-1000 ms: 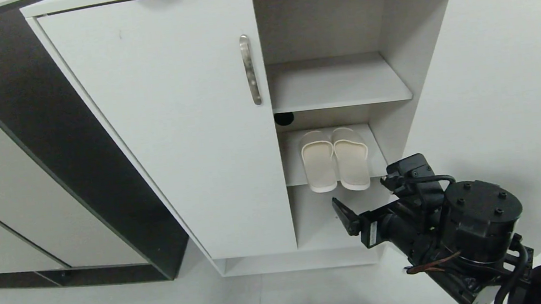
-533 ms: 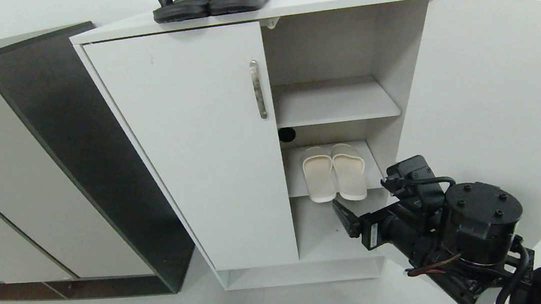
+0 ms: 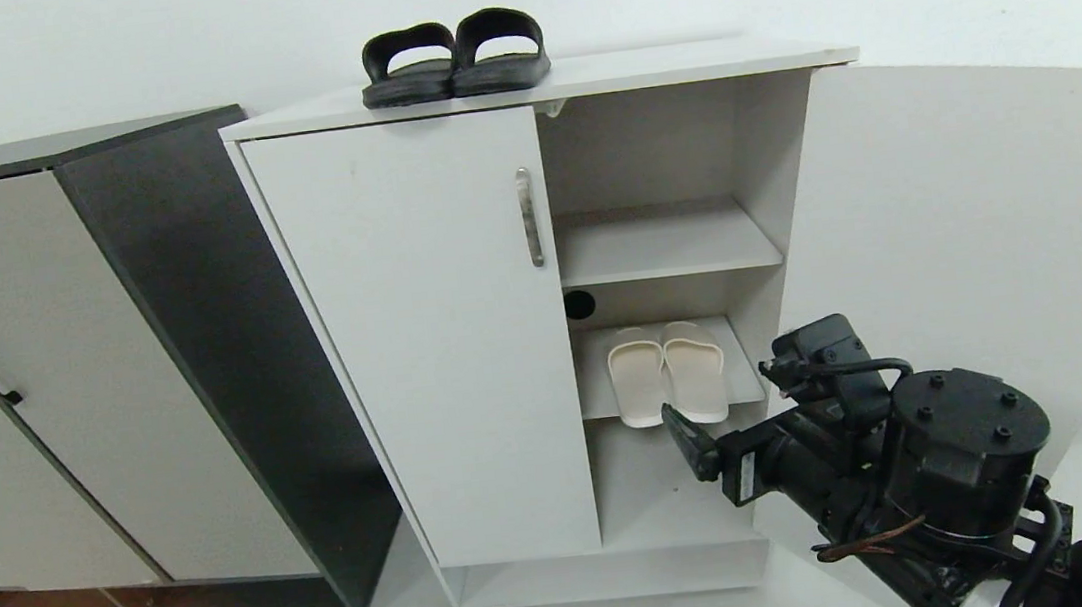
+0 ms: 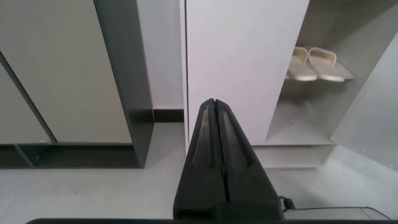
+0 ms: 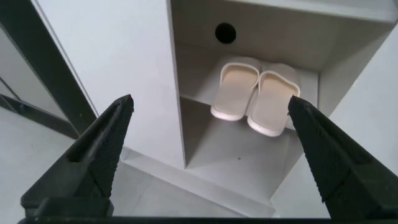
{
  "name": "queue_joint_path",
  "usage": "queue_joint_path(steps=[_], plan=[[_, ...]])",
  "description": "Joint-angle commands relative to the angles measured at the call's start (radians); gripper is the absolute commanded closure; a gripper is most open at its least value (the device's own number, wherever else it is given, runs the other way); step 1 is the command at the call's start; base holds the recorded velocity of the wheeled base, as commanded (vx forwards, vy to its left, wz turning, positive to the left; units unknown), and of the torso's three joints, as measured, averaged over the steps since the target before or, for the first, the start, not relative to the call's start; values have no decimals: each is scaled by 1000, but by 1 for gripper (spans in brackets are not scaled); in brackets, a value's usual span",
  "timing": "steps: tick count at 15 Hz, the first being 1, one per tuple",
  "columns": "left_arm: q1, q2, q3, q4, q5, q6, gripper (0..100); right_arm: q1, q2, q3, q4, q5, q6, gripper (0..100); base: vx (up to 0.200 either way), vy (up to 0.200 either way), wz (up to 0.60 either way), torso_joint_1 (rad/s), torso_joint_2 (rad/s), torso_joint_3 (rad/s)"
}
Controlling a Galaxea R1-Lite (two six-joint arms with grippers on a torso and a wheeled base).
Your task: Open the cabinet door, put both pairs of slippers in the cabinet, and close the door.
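Right door [image 3: 956, 230] swung open. White slippers [image 3: 666, 373] on lower shelf [image 3: 741, 371]; black slippers [image 3: 455, 56] atop cabinet [image 3: 424, 336]. Right pincer [image 5: 210, 102] wide, empty, facing white slippers. Left pincer [image 4: 214, 106] clamped tight, empty.

Our head view lifts and pulls back: the cabinet [image 3: 426, 356] sits lower and smaller in it now, and the black slippers [image 3: 453, 56] on its top come into sight.

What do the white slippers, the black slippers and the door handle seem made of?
White slippers: likely moulded foam or rubber, matte, seamless. Black slippers: probably similar rubber, matte, thick soles. Door handle: looks like brushed metal, silvery with a dull sheen.
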Motion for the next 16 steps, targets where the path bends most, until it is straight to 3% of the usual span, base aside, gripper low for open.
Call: queue_joint_path(steps=[1, 9, 16], plan=[[0, 2, 0, 0, -2, 2, 100, 1, 0, 2, 0, 1, 1, 0, 0, 0, 0, 12, -2, 124], [0, 2, 0, 0, -2, 0, 100, 0, 8, 2, 0, 1, -2, 0, 0, 0, 0, 0, 0, 6], [0, 2, 0, 0, -2, 0, 100, 0, 8, 9, 0, 1, -2, 0, 0, 200, 0, 4, 0, 3]])
